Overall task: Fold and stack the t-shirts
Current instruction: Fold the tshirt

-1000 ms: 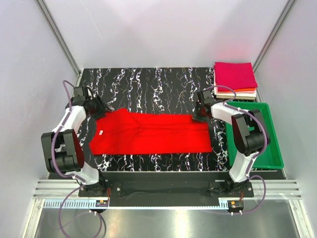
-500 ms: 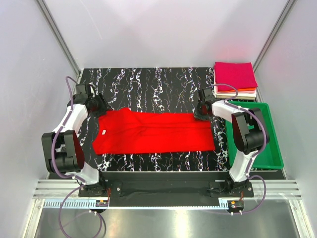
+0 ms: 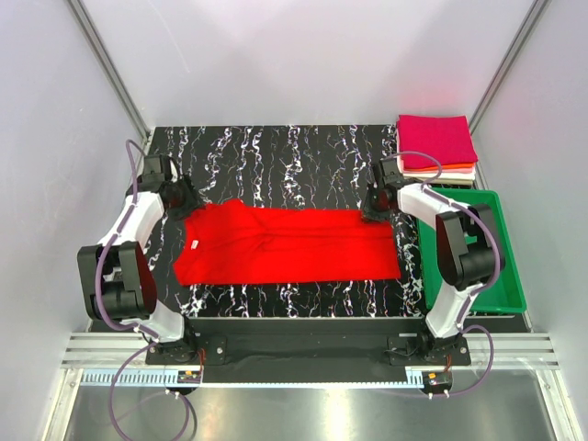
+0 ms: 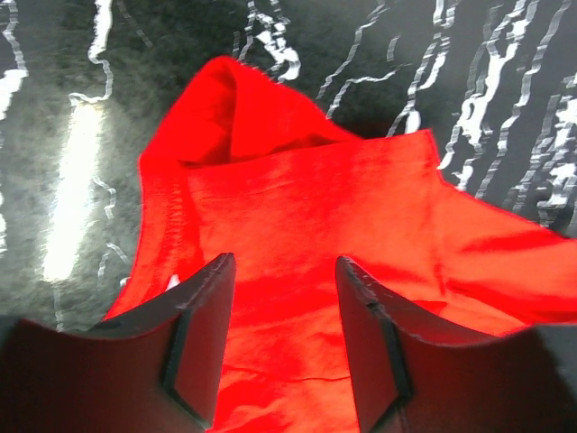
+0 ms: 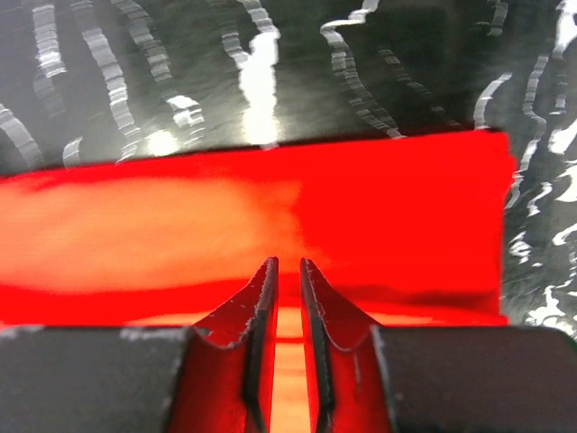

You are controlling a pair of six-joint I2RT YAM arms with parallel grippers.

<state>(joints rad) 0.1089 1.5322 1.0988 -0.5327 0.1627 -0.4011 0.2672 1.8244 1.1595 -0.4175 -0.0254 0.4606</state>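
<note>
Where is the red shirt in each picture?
Top camera: the red t-shirt lies flat across the middle of the table, stretched left to right.
Left wrist camera: it fills the lower middle, with a folded corner at its top.
Right wrist camera: it is a wide red band across the middle.
Shared landmark: the black table with white streaks shows beyond the shirt in all three.

No legible text, brand or number anywhere: the small white tag [image 3: 195, 244] at the collar of the red shirt [image 3: 294, 244] is too small to read, and the little boards [image 3: 190, 375] on the rail below the arm bases show no readable marking.
</note>
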